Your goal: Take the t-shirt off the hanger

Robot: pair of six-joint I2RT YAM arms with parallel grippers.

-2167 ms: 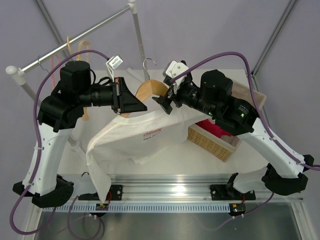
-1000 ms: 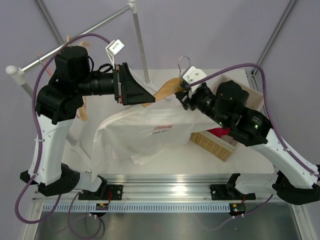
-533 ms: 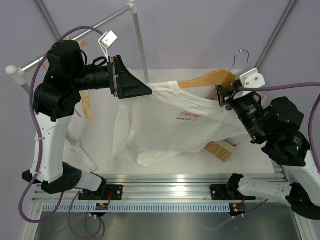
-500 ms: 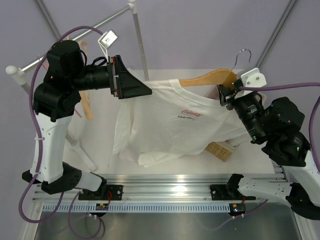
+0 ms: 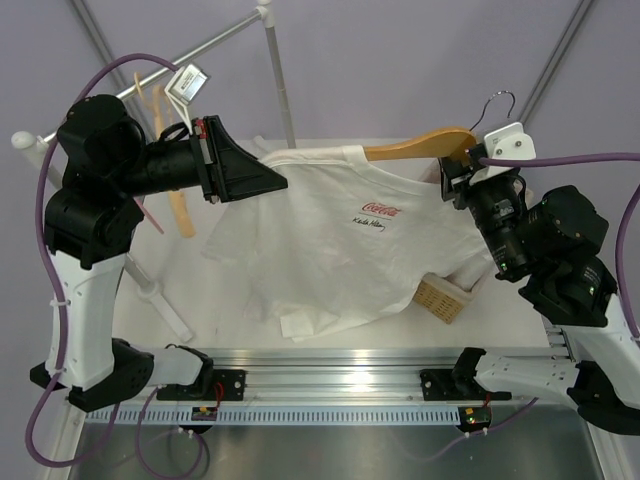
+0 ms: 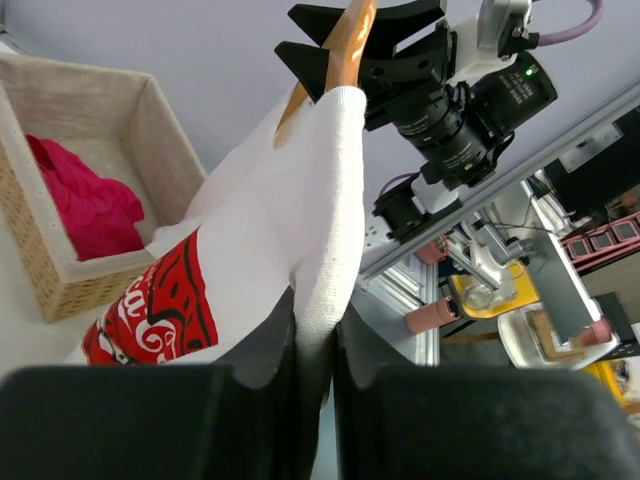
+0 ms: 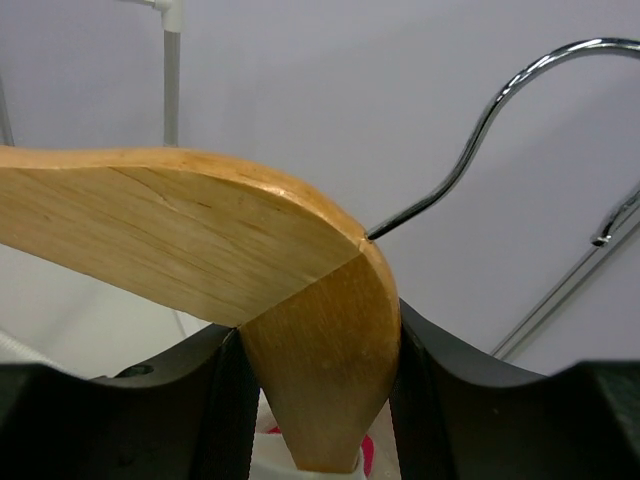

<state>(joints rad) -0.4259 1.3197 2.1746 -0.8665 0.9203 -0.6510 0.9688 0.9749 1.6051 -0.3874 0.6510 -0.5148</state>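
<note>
The t-shirt [image 5: 340, 240] is pinched in the left gripper [image 5: 275, 180] near the table's [image 5: 240, 325] far edge; the hanger [image 5: 420, 145] (one end inside it) is clamped in the right gripper [image 5: 455, 180].

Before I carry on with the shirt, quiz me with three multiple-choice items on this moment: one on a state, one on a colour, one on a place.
1. The left gripper is: A open; B shut on the t-shirt; C shut on the hanger.
2. The hanger held in the right gripper is: A pink; B light-brown wood; C black.
3. The red cloth lies: A in the wicker basket; B over the hanger; C in the right gripper.

Answers:
1 B: the left wrist view shows white cloth pinched in it.
2 B: the right wrist view shows tan wood grain clamped there.
3 A: the left wrist view shows it down inside the basket walls.
</note>
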